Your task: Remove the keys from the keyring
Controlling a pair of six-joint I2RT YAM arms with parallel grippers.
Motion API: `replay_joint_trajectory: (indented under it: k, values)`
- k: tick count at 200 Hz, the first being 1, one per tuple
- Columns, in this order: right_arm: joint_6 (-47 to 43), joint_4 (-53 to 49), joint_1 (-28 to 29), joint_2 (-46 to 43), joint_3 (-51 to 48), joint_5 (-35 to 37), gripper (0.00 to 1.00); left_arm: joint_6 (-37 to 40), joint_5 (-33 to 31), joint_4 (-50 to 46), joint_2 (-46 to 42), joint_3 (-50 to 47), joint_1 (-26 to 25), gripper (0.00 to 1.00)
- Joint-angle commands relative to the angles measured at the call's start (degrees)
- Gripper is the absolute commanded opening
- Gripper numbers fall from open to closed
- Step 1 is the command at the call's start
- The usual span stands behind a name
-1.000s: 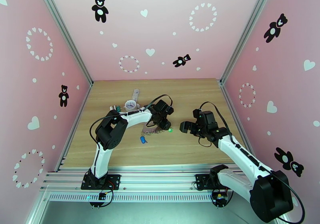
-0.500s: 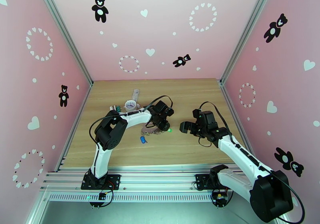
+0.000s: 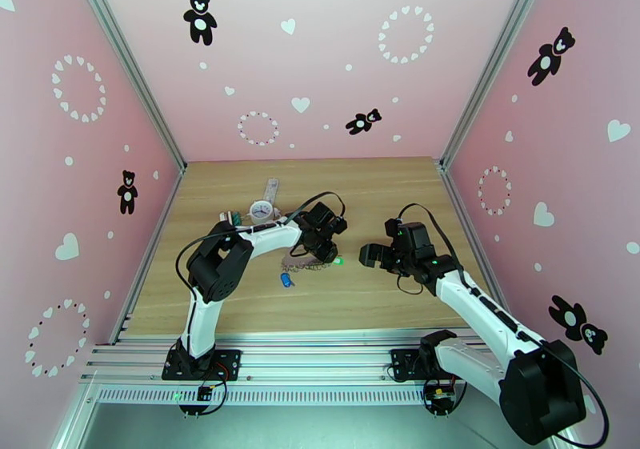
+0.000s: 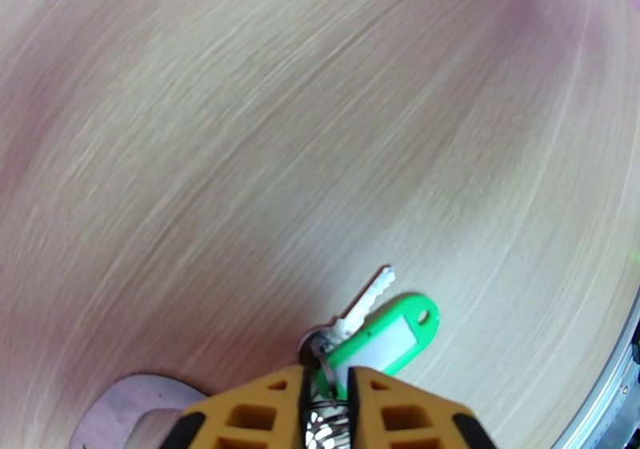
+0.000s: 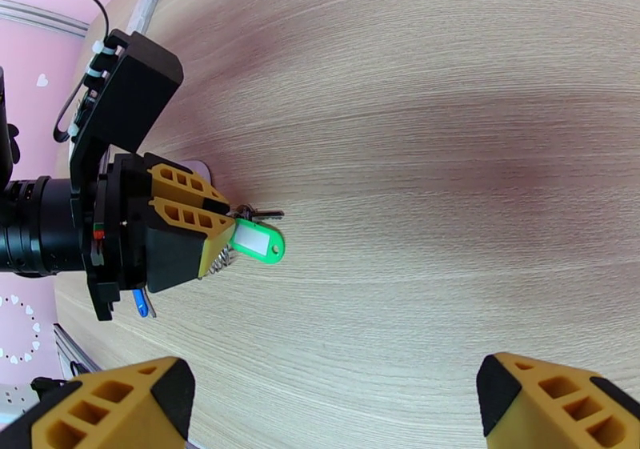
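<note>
Eyes on the keyring (image 3: 304,266): a broad mauve-pink flat piece with silvery chain links, lying on the light wooden table (image 3: 376,194) a little on the near side of centre. My left gripper (image 3: 324,249) is planted right over its 1 o'clock end.

Down my left wrist camera, my two yellow fingers (image 4: 256,412) are drawn in tight, jaws all but together. They are pinching a bunch of those silvery links (image 4: 326,426) in the narrow slot between them.

Poking out past my fingertips at 1 o'clock is the green key (image 4: 382,345). It is tiny, with a bright green plastic head, a white label and a silver blade, and it lies flat on the wood. From above it sits at 3 o'clock of the keyring, right at its end.

The blue key (image 3: 286,280), just as tiny with a blue plastic head, lies at 7 o'clock of the keyring, just beside it. Whether it is hooked on, I cannot tell.

My right gripper (image 3: 370,254) hangs at 3 o'clock of the green key, near but apart, with its jaws spread wide and nothing between them.

Farther out, at 11 o'clock of the keyring, there is a round white dial-faced object (image 3: 262,210). A small white-and-green block (image 3: 232,218) sits at its 9 o'clock, and a clear narrow strip (image 3: 272,190) at its 12.
</note>
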Motion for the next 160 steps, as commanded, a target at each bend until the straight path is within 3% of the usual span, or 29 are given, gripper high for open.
replay_joint_trajectory:
  k: [1, 86, 160]
  values:
    - [-0.8, -0.3, 0.1, 0.5, 1.1, -0.4, 0.99, 2.0, -0.4, -1.0, -2.2, -0.2, -0.2, 0.23]
    - [-0.7, 0.4, 0.1, 1.3, 1.4, -1.1, 0.99, 3.9, -5.7, -2.6, -0.9, 0.6, -0.7, 0.24]
    - [-1.4, -0.1, 0.2, -0.6, 1.5, 0.2, 0.99, 5.7, -8.4, -2.8, -3.3, 0.7, -0.7, 0.06]
